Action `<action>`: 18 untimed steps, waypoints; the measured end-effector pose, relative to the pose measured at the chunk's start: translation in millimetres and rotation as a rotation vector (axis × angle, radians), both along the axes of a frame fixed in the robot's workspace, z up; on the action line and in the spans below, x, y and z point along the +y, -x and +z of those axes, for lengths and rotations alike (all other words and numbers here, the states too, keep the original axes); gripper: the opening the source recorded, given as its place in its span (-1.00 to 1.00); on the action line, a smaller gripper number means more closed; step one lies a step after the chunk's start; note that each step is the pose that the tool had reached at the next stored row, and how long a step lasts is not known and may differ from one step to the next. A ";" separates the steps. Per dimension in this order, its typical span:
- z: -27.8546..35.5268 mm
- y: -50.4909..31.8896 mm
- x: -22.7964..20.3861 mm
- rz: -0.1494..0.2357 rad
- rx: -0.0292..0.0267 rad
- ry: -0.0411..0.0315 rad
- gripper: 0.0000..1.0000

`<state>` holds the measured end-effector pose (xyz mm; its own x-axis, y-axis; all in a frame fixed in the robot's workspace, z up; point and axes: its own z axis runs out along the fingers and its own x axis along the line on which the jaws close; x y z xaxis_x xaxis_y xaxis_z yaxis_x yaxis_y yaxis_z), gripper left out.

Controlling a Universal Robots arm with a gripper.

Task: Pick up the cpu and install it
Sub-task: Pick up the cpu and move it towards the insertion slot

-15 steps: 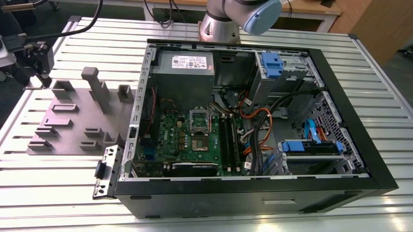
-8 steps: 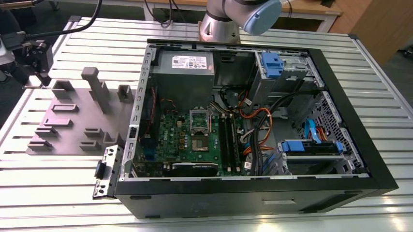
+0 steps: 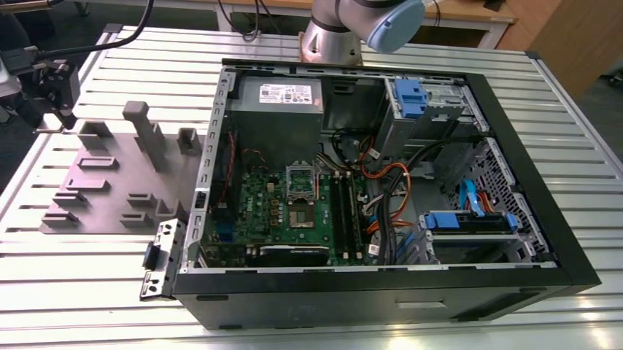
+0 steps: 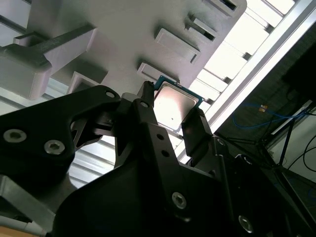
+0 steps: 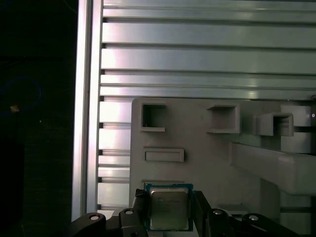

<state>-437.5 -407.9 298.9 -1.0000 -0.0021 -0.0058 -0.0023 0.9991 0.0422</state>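
The cpu (image 5: pixel 169 210) lies flat between the gripper's (image 4: pixel 173 112) two fingers (image 4: pixel 196 132), which look clamped on its opposite edges, over the grey tray's (image 5: pixel 197 143) outer row of pockets. It has lifted off the tray. I judge this the pick-up step. A carry would call for rising straight, clear of the tray's tall posts (image 3: pixel 136 120). The slatted table (image 5: pixel 197 59) surrounds the tray, and the computer case (image 3: pixel 545 219) stands just beside it.

An open computer case (image 3: pixel 389 306) sits beside a grey moulded fixture plate (image 3: pixel 115 191) on a slatted metal table (image 3: pixel 78 292).
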 end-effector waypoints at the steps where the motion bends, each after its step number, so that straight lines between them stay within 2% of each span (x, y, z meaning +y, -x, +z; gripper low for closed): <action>1: 0.1 0.0 0.0 0.000 0.0000 0.0001 -0.06; 8: 0.5 0.0 0.0 0.000 0.0001 0.0001 -0.06; 9: 4.2 0.0 0.0 0.000 0.0000 0.0001 -0.06; 10: 4.2 0.0 0.0 0.000 0.0000 0.0001 -0.06; 12: 12.1 0.0 0.0 0.000 0.0000 0.0001 -0.06; 18: 14.4 0.0 0.0 0.000 0.0002 0.0001 -0.06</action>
<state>-437.4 -407.9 313.3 -1.0000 -0.0021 -0.0056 -0.0024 0.9991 0.0421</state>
